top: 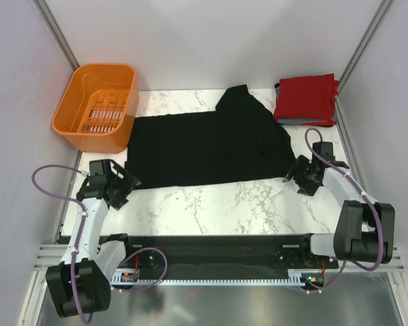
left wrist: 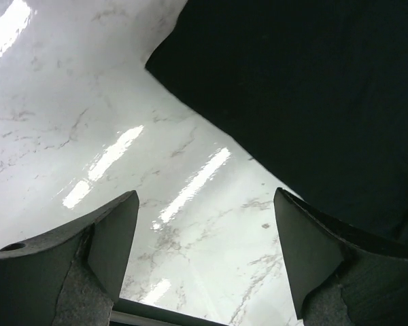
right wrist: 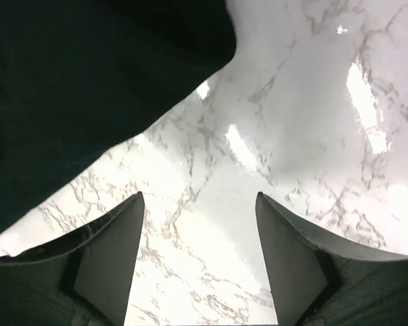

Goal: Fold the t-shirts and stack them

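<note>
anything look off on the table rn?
Nothing spilled or damaged. The black shirt lies spread but skewed, a flap jutting toward the far edge. The red shirt sits folded on a grey-blue one. The left end effector and right end effector are open by the black shirt's near corners.

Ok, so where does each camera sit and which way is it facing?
Top external: fixed above and behind the arms, looking down on the marble table, black t-shirt, orange basket and red t-shirt; both arms show, left gripper and right gripper open.
Left wrist: on the left arm, looking down past its own fingers at marble and the shirt's corner.
Right wrist: on the right arm, looking down past its own fingers at marble and the shirt's edge.
Shared: all three see the black t-shirt and the marble.
</note>
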